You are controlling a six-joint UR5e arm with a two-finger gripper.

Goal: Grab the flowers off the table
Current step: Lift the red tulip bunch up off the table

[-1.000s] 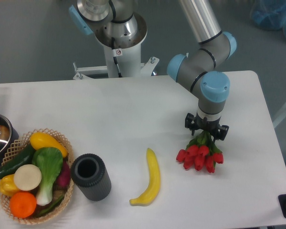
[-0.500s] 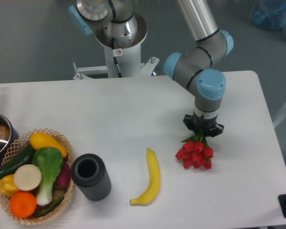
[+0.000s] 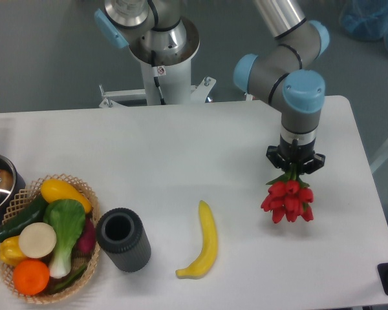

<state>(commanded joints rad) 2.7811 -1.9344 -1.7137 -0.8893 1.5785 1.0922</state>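
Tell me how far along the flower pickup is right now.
Done: the pincer is shut on the tulip bunch by its stems. In hand: the red buds hang below it, right of the banana. Whether the bunch is fully clear of the white table can't be told from this view; finishing the lift is left.

No legible txt or labels.
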